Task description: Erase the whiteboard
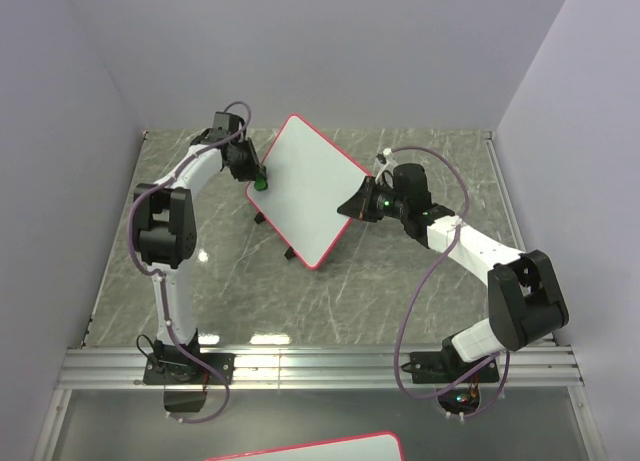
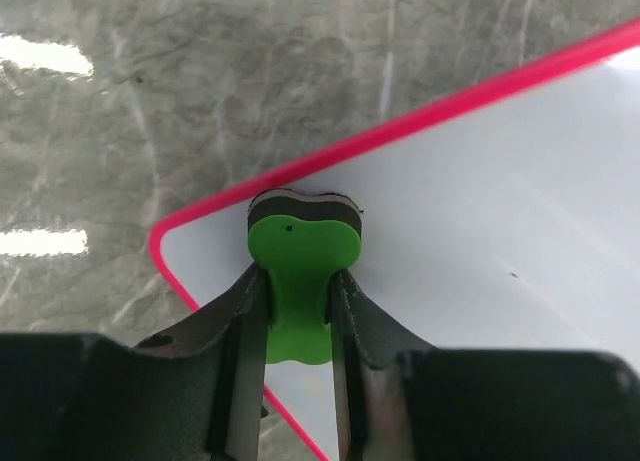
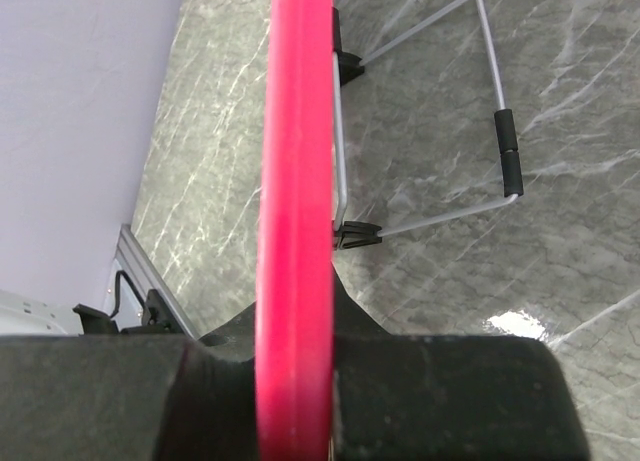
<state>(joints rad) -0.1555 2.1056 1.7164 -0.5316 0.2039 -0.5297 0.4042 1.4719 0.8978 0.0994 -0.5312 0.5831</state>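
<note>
Left wrist: green eraser [image 2: 300, 271] against whiteboard [image 2: 480, 231] corner

The tool [image 2: 298, 286] grips a green eraser [image 2: 300, 243] at its narrow waist, one dark finger [image 2: 245, 321] on each side. The eraser's dark felt end rests against the board [image 2: 480, 211], just inside a rounded corner. The white surface carries a tiny dark speck [image 2: 513, 274]. A pink-red rim [image 2: 400, 126] edges the board; beyond lies the grey marbled desk [image 2: 200, 91], with bright glare patches at the left.

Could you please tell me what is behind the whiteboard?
A bent wire stand, clipped to the whiteboard; the table directly beneath it is in plain view.
</note>
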